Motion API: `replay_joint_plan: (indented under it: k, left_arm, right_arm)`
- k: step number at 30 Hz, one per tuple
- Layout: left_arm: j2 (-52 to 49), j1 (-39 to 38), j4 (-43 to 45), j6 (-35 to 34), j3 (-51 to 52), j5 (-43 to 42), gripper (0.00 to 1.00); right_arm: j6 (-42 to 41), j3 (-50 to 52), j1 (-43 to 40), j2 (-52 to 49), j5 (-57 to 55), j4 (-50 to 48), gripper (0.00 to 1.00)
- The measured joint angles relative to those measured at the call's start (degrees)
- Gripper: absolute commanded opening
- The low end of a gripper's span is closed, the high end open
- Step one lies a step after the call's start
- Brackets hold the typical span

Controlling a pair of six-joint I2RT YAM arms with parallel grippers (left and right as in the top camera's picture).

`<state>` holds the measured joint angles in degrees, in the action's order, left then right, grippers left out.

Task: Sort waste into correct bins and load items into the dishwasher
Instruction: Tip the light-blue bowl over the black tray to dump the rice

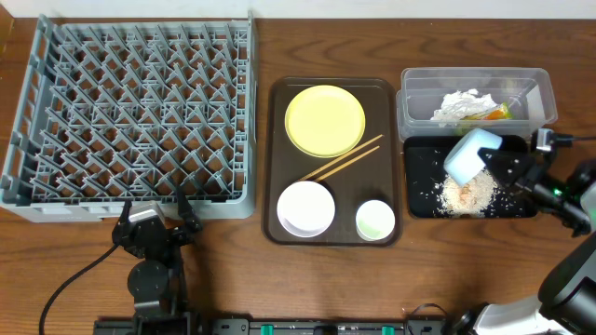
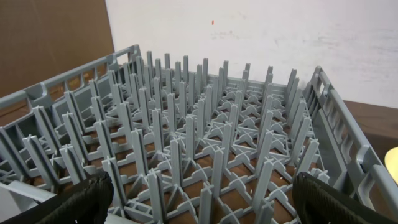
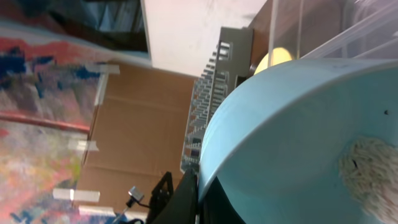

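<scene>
Wooden tabletop (image 1: 233, 279), with the right gripper (image 1: 501, 160) clamped shut on the rim of a light blue bowl (image 1: 471, 152) tilted over the black tray (image 1: 419, 200) of crumbs (image 1: 468, 194), a light, stiff, probably slippery bowl best pinched at its rim; left gripper (image 1: 154, 223) gapes empty beside the dish rack (image 1: 130, 112).

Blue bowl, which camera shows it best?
The overhead camera: the whole blue bowl shows, tipped over the black tray. The right wrist camera sees only part of it, very close, with crumbs inside. The left wrist camera misses it.
</scene>
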<state>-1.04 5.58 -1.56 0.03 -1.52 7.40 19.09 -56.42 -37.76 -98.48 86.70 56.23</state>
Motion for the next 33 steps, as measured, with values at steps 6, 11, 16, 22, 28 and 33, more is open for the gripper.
replay_joint_plan:
  k: [6,11,16,22,28,33]
  left_arm:
    - [0.0,0.0,0.0,0.0,0.0,0.0,0.92]
    - [0.0,0.0,0.0,0.0,0.0,0.0,0.92]
    - [0.0,0.0,0.0,0.0,0.0,0.0,0.92]
    - [0.0,0.0,0.0,0.0,0.0,0.0,0.92]
    - [0.0,0.0,0.0,0.0,0.0,0.0,0.92]
    - [0.0,0.0,0.0,0.0,0.0,0.0,0.92]
  right_arm:
    - [-4.7,0.0,-3.2,0.0,0.3,0.0,0.01]
    - [-5.7,0.0,-4.2,0.0,0.3,-0.1,0.01]
    - [-5.8,0.0,-4.2,0.0,0.3,-0.1,0.01]
    - [-10.4,0.0,-4.2,0.0,0.3,-0.1,0.01]
    - [-13.9,0.1,-4.2,0.0,0.5,-5.4,0.01]
    - [-16.6,0.2,-4.2,0.0,0.5,-4.7,0.01]
